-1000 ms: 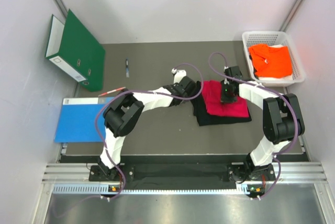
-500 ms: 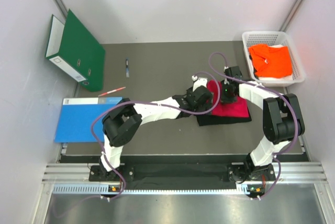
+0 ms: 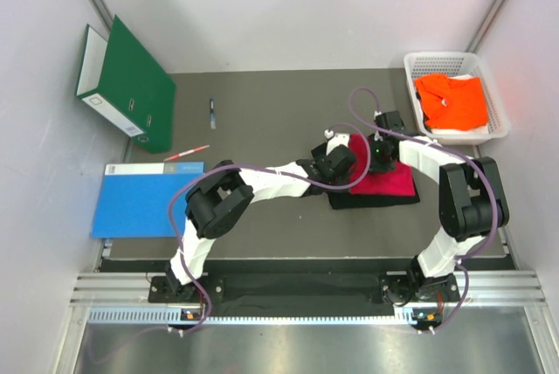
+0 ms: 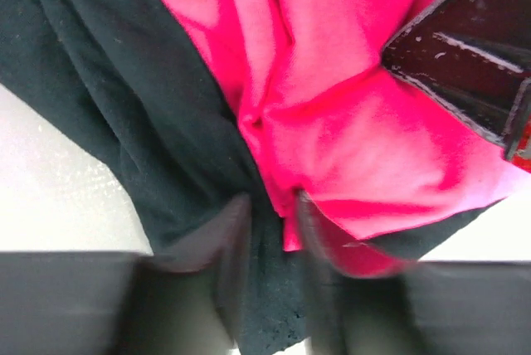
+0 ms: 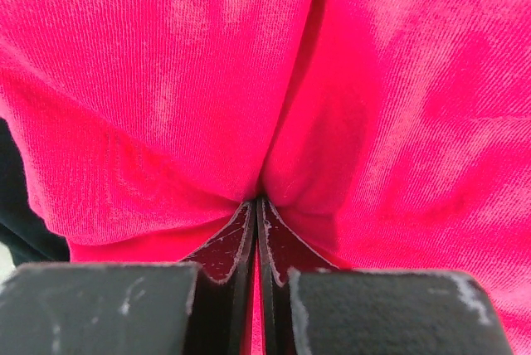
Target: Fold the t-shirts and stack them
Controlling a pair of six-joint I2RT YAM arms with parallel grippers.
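The dark table (image 3: 262,112) carries the work. Right of its centre, the black t-shirt (image 3: 349,202) is laid flat, and the crimson t-shirt (image 3: 393,183) is laid on top of it, so that only a black border is seen at the near and left sides. The orange t-shirt (image 3: 454,99) is kept in the white basket (image 3: 441,57) at the far right corner, well apart from the pile and not yet brought out.

The step in hand is judged to be the finishing of the fold of the crimson t-shirt on the pile. For the next move, its left edge must probably be taken cleanly, without the black cloth under it, and be carried over while the right side is kept pressed down.

The left arm (image 3: 262,177) is stretched low across the table to the left edge of the pile. The right arm (image 3: 432,160) is bent back from the right, with its wrist turned down over the crimson cloth.

The left jaws are seen narrowly apart, at the seam where the crimson cloth meets the black; a firm pinch is not shown. The right jaws are closed tight, tips pushed into a crease of the crimson cloth; whether a pleat is caught cannot be told.
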